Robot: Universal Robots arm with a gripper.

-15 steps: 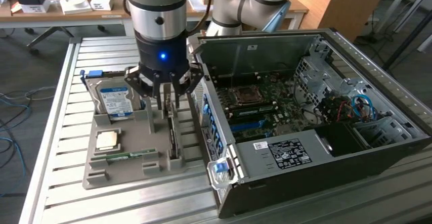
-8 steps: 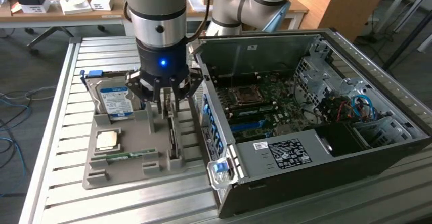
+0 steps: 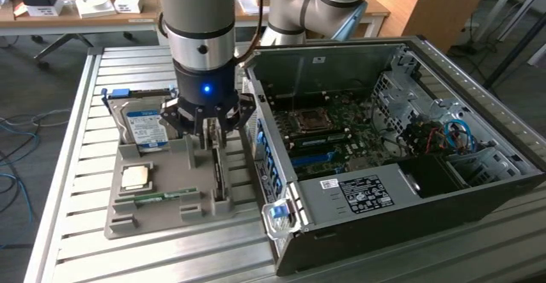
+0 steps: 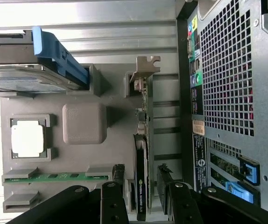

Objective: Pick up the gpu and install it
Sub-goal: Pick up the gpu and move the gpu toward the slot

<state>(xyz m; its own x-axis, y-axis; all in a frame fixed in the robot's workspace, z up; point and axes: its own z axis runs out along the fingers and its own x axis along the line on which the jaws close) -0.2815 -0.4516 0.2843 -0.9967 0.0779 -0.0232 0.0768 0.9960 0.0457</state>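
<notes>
Exterior view: arm straight down over the grey tray [image 3: 192, 165] on the table [image 3: 102, 257], fingers [image 3: 204, 137] low at the tray's end nearest the arm's column. The gpu [image 3: 218, 181] stands on its long edge in the tray slot closest to the PC case [image 3: 401, 197]. That view also gives me the case lying open, motherboard [image 3: 328, 126] exposed, which the wrist camera doesn't catch.

Wrist view gives me the detail the other lacks. The card is seen edge-on, its metal bracket [image 4: 144, 74] at the far end and a green-and-white label on the near end. The fingers are spread, one on each side of the card's near end, with a visible gap on both sides. Straddling it, not pinching anything.

Same tray, other side of the card: hard drive [image 4: 26, 77] with a blue bracket, processor chip [image 4: 27, 141] and memory stick [image 4: 54, 177].
</notes>
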